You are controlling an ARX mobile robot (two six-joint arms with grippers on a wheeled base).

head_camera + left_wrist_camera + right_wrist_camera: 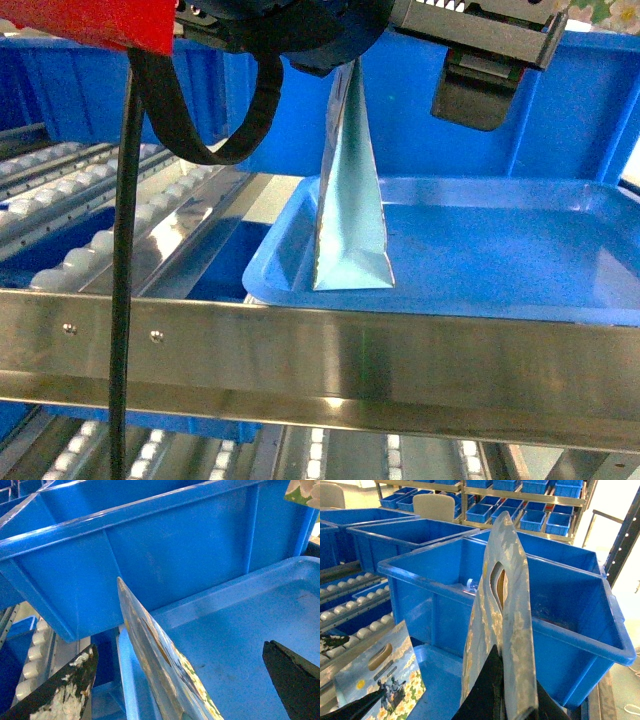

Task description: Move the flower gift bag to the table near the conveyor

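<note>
- The bag stands upright at the 9 o'clock end of a blue tray, narrow folded side toward the head camera. Its top is hidden behind the arm hardware above.
- The left gripper has its jaws spread wide. The bag's thin edge rises between them, nearer the 8 o'clock finger. Neither finger looks to be pressing it.
- The right gripper is closed on a second bag, which sticks up from between its fingers, handle slot at 12 o'clock.
- In the right wrist view the tray bag shows its flower print and handle slot at 8 o'clock.
- A blue bin sits at 12 o'clock behind the tray. The conveyor runs at 9 o'clock, its rollers in rows. A steel rail crosses at 6 o'clock.
- The table is not in any view.
- Handling, as I judge it: the bag is thin glossy paper or film, light and seemingly empty. It is likely to be slippery, to crease easily and to tip at a nudge.
- Best hold: pinch both flat faces together near the top, just under the handle slot, with a gentle squeeze. A grip lower down would probably let the top fold over.
</note>
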